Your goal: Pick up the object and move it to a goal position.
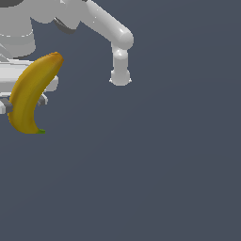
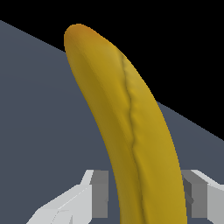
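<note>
**Banana held in tool, carried at exterior view's left**

The banana (image 1: 31,94) is seen gripped between the two fingers of the tool (image 1: 26,101), well over at the exterior view's left edge. In the wrist view the banana (image 2: 131,131) is clamped between the pale grey fingers (image 2: 98,192), one on each side, pads touching the peel near its lower part. So the tool is closed on the fruit, not wide.

The long axis is seen running steeply, close to upright with a lean: the orange-brown end is up and toward the exterior view's right, the tiny green tip (image 1: 42,131) down. Most of the length is seen rising above the fingers, across the hand. Only one arm is present, so no choice of arm arises.

Whether the banana is off the worktop (image 1: 164,179) cannot be told for sure; no shadow or contact is seen, and it is judged lifted. No goal marker is visible in either view, so its direction cannot be given.

Shape: curved, tapered, smooth matte yellow peel, with a dark ridge seam along it in the wrist view. The worktop is rendered flat slate grey, untextured. Arm links are seen white, rounded and glossy-smooth.
</note>
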`<act>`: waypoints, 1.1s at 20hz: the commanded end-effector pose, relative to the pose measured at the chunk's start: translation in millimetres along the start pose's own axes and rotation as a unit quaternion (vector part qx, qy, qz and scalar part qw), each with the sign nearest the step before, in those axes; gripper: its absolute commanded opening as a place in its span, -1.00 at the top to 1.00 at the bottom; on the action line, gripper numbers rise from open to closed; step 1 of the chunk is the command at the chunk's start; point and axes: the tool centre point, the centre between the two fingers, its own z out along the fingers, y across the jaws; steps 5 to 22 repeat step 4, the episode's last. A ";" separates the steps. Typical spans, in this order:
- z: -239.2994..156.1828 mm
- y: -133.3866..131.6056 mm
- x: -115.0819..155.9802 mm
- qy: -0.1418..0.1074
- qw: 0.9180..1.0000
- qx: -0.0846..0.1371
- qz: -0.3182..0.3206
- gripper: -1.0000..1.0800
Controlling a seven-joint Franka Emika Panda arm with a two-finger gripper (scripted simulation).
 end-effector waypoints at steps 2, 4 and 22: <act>0.4 0.6 1.7 0.001 1.000 0.000 -0.001 1.00; 0.9 0.3 2.0 0.000 1.000 0.000 0.000 1.00; 0.9 0.3 2.0 0.000 1.000 0.000 0.000 1.00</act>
